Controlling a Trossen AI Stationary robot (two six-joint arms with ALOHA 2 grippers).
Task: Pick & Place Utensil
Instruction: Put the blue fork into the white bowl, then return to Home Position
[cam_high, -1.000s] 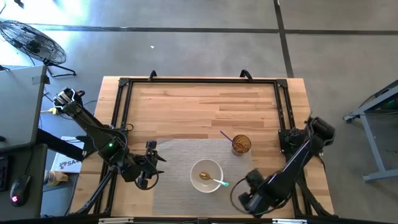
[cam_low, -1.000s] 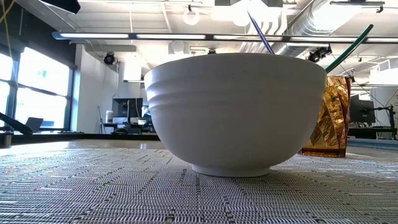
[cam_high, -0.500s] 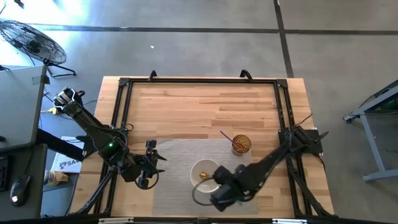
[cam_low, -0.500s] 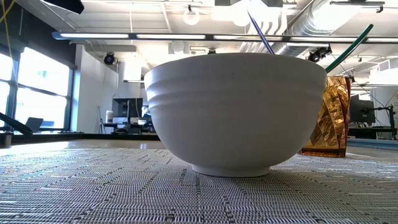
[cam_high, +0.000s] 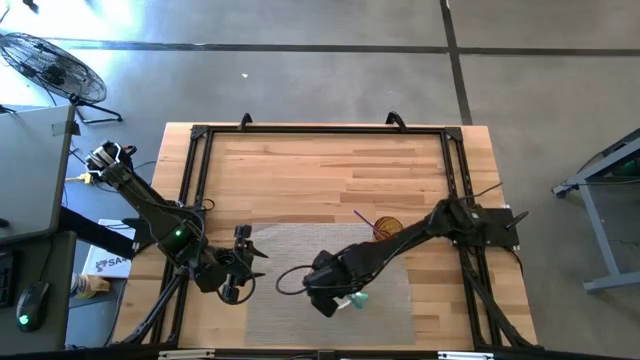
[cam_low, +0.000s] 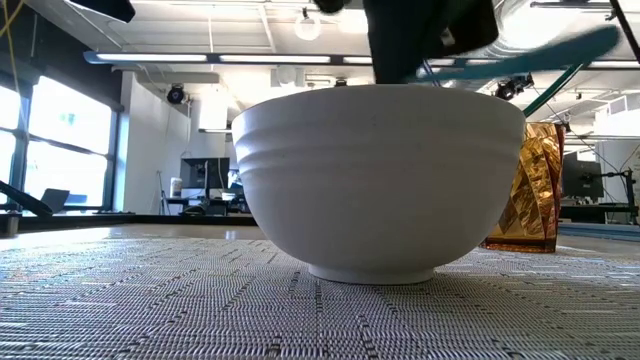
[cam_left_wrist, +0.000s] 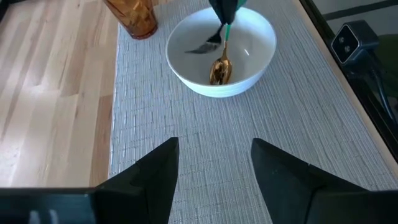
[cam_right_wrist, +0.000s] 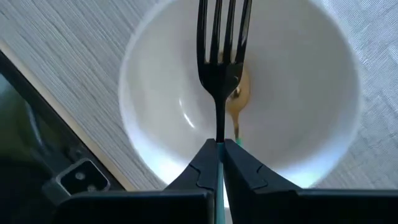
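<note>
The right tool (cam_right_wrist: 219, 163) is pinched shut on a black fork (cam_right_wrist: 219, 68), holding it over the white bowl (cam_high: 352, 290) at lower centre of the high view. A gold spoon (cam_left_wrist: 220, 70) lies in the bowl. The amber cup (cam_high: 385, 229) stands just up and right on the grey mat (cam_high: 280, 255). The left tool (cam_left_wrist: 214, 163) waits spread open and empty at the lower left of the desk (cam_high: 320, 170).

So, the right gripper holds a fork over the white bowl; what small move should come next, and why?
Probably lower a little and open: the right gripper is shut on the black fork, tines over the white bowl where a gold spoon lies.
</note>
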